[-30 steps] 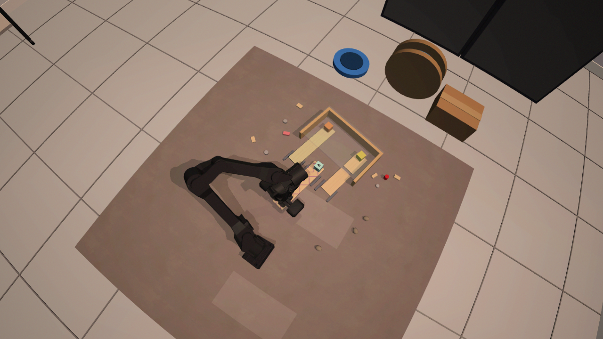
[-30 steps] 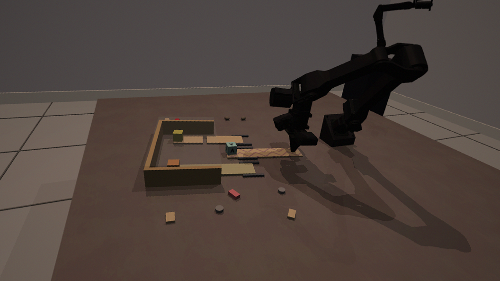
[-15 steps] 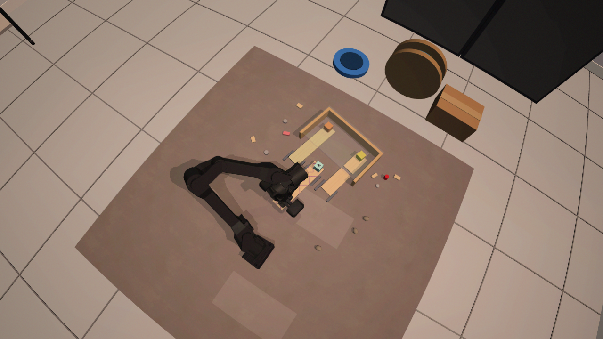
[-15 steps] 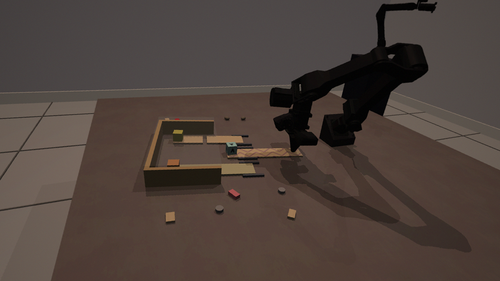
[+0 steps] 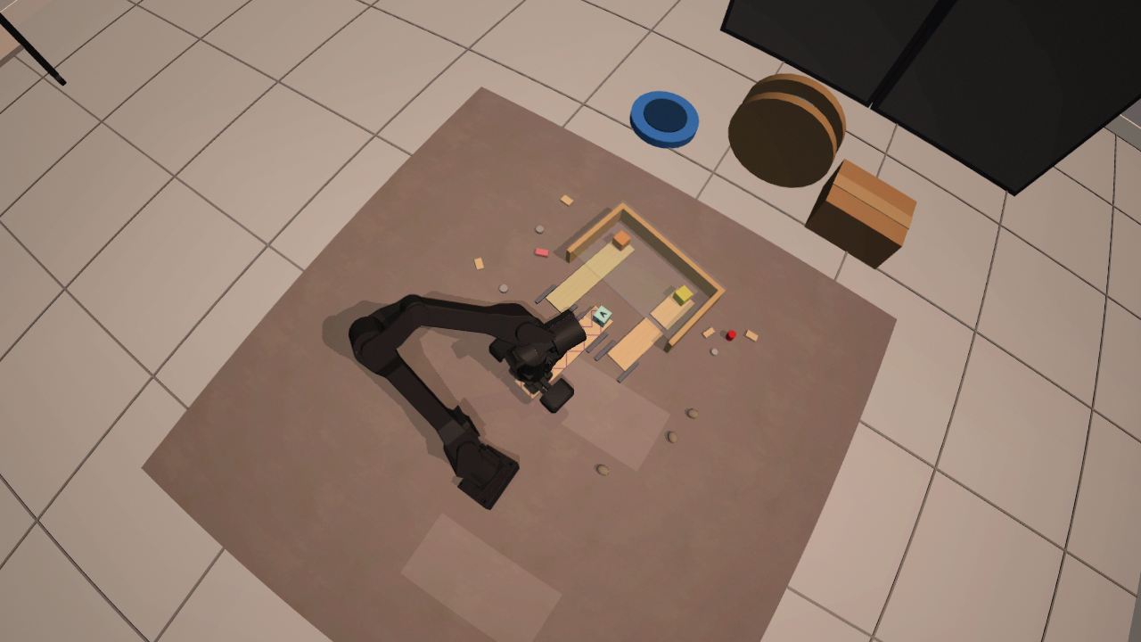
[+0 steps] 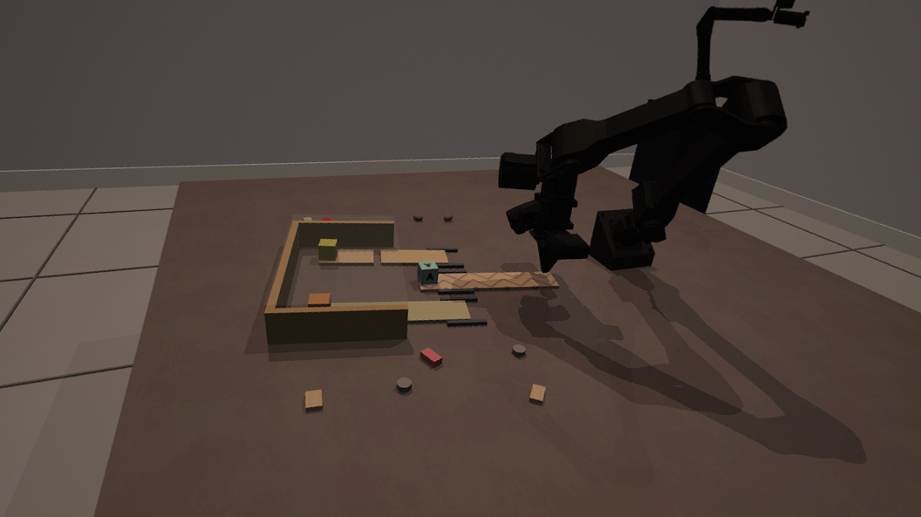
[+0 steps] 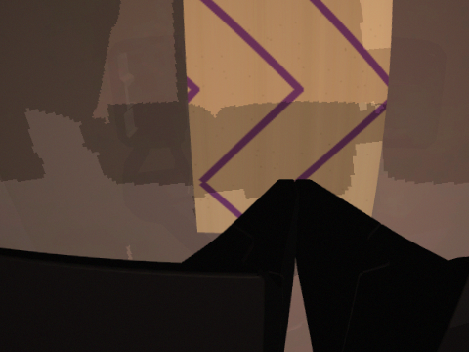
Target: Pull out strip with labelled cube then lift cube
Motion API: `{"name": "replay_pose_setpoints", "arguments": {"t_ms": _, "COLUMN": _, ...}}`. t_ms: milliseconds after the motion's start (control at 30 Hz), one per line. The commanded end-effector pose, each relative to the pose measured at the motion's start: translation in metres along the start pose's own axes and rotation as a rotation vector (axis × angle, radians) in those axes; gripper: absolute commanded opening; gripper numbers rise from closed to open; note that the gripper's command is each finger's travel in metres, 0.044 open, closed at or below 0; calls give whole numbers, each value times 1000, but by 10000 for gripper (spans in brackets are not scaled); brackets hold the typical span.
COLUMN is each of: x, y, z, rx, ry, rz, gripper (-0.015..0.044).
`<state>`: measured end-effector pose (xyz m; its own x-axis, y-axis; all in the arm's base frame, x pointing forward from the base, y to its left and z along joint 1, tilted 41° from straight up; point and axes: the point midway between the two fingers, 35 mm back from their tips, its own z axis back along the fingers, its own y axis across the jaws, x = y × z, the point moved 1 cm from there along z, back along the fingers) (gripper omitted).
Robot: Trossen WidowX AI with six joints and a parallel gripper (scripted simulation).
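Observation:
The strip with purple zigzags [image 5: 570, 356] [image 6: 493, 280] [image 7: 244, 88] is in one piece and lies mostly outside the wooden frame's open side. The teal cube labelled A [image 5: 602, 315] [image 6: 427, 273] stands on its end nearer the frame. My gripper [image 6: 545, 269] [image 7: 293, 196] is shut with nothing between its fingers, and its tips are at the top of the strip near its outer end. In the top view the arm hides the tips. A pale yellow strip [image 5: 582, 279] [image 6: 442, 312] lies on one side. A strip in two pieces [image 5: 634, 343] [image 6: 413, 256] lies on the other, with a gap between them.
The three-sided wooden frame [image 5: 674, 251] [image 6: 338, 326] stands behind. An orange cube [image 5: 621, 239] [image 6: 319, 299] and a yellow cube [image 5: 683, 294] [image 6: 326, 248] are inside it. Dark rails [image 5: 627, 372] [image 6: 467, 322] flank the strips. A red block [image 5: 541, 251] [image 6: 431, 357] lies outside.

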<state>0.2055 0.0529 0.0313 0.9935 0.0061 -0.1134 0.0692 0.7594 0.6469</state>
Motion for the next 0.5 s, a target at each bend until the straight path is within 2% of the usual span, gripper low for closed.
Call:
{"name": "replay_pose_setpoints", "arguments": {"t_ms": 0, "x": 6, "y": 1, "z": 26, "rx": -5, "ry": -15, "rz": 11, "gripper": 0}}
{"name": "replay_pose_setpoints", "arguments": {"t_ms": 100, "x": 6, "y": 1, "z": 26, "rx": -5, "ry": -15, "rz": 11, "gripper": 0}}
{"name": "replay_pose_setpoints", "arguments": {"t_ms": 467, "x": 49, "y": -2, "z": 28, "rx": -6, "ry": -17, "rz": 111, "gripper": 289}}
